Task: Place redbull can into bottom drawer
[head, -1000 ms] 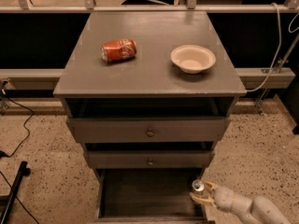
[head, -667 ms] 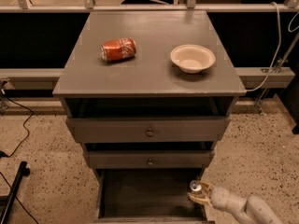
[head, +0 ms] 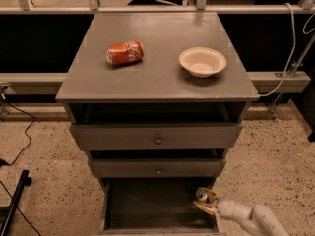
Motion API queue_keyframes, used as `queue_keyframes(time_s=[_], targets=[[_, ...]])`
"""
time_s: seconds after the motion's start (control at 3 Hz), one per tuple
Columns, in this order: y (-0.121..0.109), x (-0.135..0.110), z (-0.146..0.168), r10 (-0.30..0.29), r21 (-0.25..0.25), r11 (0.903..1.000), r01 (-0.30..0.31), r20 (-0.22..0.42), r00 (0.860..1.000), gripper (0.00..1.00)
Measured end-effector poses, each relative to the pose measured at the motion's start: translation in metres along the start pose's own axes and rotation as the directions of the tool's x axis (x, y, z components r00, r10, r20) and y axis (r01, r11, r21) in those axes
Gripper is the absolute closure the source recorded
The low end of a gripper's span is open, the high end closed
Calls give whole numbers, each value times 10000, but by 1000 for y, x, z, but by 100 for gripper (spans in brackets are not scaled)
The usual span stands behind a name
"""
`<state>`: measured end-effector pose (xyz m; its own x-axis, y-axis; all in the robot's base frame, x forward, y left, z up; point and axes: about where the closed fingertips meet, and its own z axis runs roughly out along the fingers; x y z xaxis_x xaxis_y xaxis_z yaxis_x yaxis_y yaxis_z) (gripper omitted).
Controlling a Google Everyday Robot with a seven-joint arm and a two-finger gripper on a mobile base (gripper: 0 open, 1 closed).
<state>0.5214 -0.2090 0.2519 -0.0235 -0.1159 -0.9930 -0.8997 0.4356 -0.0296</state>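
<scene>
The redbull can (head: 202,195) is a slim silver can seen from above, upright, inside the right rear part of the open bottom drawer (head: 147,205). My gripper (head: 205,201) reaches in from the lower right on a white arm and its fingers are open around the can. The drawer's inside is dark and bare apart from the can.
Two shallower drawers with round knobs (head: 158,140) sit above, both slightly pulled out. On the cabinet top lie an orange-red soda can (head: 125,52) on its side and a beige bowl (head: 203,61). Cables run along the speckled floor at left, and a pale one hangs at right.
My gripper and the can have shifted slightly left and deeper into the bottom drawer. Nothing else has moved.
</scene>
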Motion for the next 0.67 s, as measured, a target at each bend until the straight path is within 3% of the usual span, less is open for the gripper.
queue_keyframes(time_s=[0.33, 0.67], targets=[[-1, 0, 2, -7, -8, 10000, 7, 12, 10000, 0], [-1, 0, 2, -6, -9, 10000, 6, 12, 10000, 0]])
